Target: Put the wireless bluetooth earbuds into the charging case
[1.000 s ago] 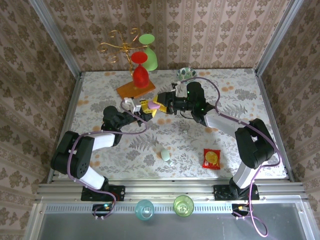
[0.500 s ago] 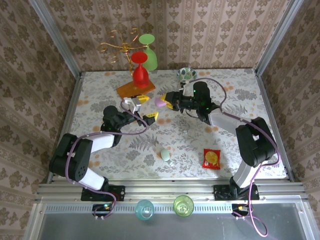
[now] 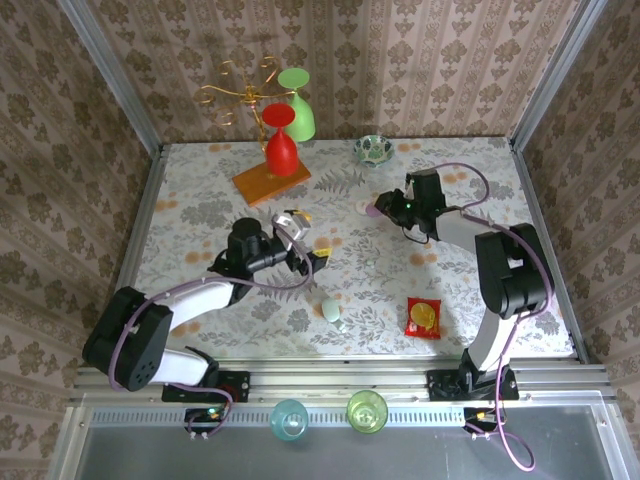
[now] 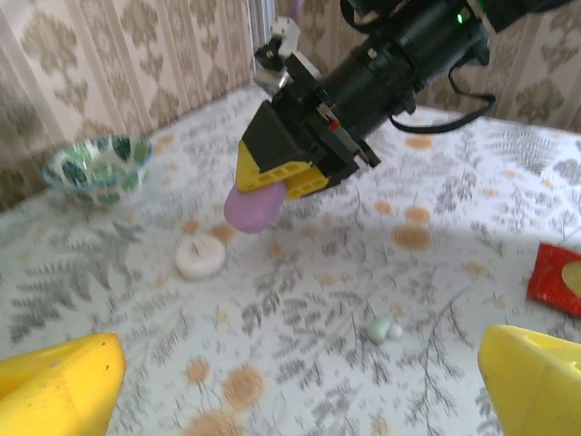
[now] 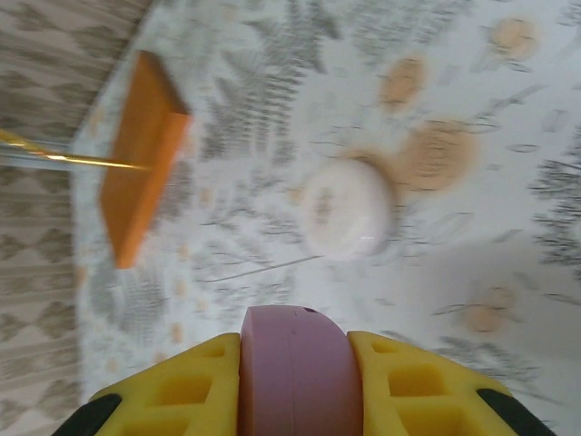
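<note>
**Right claw grips the lilac case, left claw spread wide**

Top view: the left claw (image 3: 311, 236) sits just left of the frame's centre, its jaws spread wide with nothing between them. The right claw (image 3: 378, 209), a little higher and right of centre, is closed on a lilac pebble-shaped plastic charging case (image 3: 370, 211). The tiny pale mint-white plastic earbuds (image 3: 333, 311) lie on the floral-patterned surface (image 3: 200, 190) below centre, well apart from the case and from both claws. A red snack packet (image 3: 423, 316) lies to their right. A small patterned bowl (image 3: 372, 148) stands at upper centre. Left of it, a flat orange board (image 3: 262, 183) carries a gold rack with a red glass (image 3: 280, 140) hanging from it.

Left wrist view: the left claw (image 4: 295, 386) shows its yellow fingertips (image 4: 64, 386) in the two lower corners, far apart. In the upper middle the right claw (image 4: 274, 182) pinches the charging case (image 4: 252, 207), which hangs clear of the surface (image 4: 136, 300). A white round disc (image 4: 200, 258) lies on the surface just lower left of the case. The bowl (image 4: 98, 166) is at the left edge. The earbuds (image 4: 381, 329) lie lower right of centre and the snack packet (image 4: 558, 277) at the right edge.

Right wrist view: at bottom centre the charging case (image 5: 292, 350) is wedged in the right claw (image 5: 292, 395), touching both yellow fingers. The disc (image 5: 347, 211) lies at mid-frame on the surface (image 5: 508, 209), and the board (image 5: 141, 159) is at upper left.
</note>
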